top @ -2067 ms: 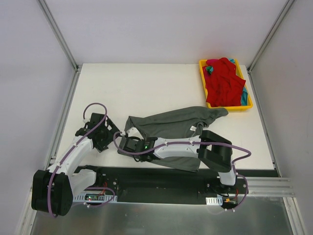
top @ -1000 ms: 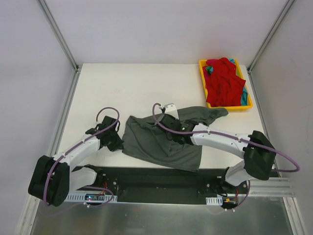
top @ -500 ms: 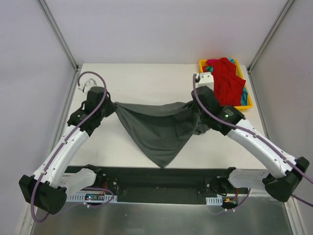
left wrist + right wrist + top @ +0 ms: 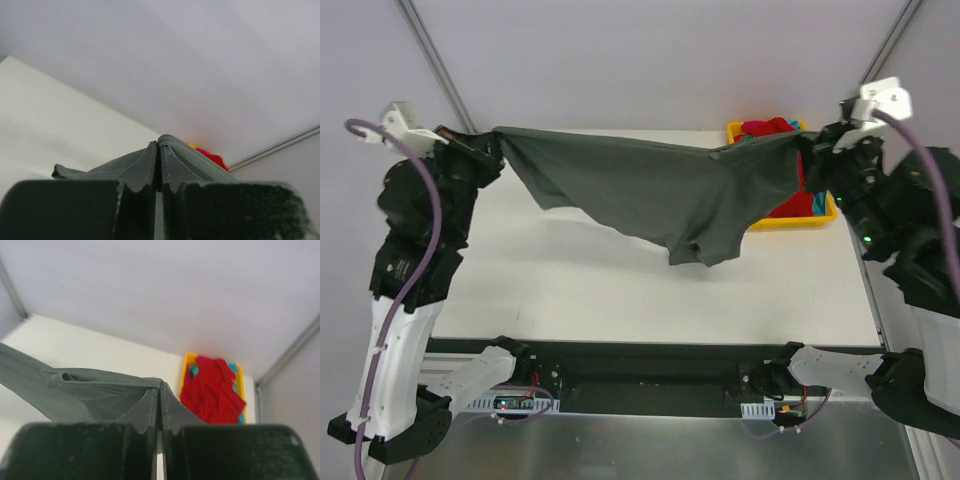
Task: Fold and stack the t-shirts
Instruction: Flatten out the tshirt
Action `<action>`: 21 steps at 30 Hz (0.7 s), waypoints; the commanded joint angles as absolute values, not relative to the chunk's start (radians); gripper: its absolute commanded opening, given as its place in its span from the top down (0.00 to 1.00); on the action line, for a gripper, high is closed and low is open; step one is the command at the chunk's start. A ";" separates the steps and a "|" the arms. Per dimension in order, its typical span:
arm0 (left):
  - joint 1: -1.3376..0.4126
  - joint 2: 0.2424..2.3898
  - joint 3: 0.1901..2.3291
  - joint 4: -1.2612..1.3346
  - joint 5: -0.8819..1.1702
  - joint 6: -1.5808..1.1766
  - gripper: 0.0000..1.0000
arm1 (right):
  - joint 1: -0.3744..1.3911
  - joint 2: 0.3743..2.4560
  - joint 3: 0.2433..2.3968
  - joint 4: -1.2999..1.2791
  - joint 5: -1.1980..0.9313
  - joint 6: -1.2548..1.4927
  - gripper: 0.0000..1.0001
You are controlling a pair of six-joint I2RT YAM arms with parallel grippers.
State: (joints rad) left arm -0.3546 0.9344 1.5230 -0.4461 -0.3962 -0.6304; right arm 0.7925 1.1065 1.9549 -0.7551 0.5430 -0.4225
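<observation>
We see a yellow tray (image 4: 807,218) at the far right corner of the white table (image 4: 570,270), with pale walls (image 4: 650,60) around it.

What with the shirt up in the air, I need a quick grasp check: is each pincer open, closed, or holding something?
Left pincer: closed, holding one end of the grey t-shirt.
Right pincer: closed, holding the other end of the grey t-shirt.
</observation>
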 commanded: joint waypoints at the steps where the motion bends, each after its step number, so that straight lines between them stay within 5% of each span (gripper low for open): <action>1: -0.360 0.870 1.649 -0.365 -0.364 -0.520 1.00 | 0.798 1.118 2.172 -0.887 0.301 -0.494 1.00; 11: -0.360 0.847 1.773 -0.327 -0.216 -0.448 1.00 | 0.796 1.043 2.267 -0.816 0.081 -0.491 1.00; 17: -0.360 0.983 1.805 -0.321 -0.288 -0.399 1.00 | 0.798 1.150 2.246 -0.782 0.316 -0.546 1.00; 21: -0.360 1.118 1.746 -0.321 -0.498 -0.387 1.00 | 0.789 1.302 2.131 -0.645 0.719 -0.665 1.00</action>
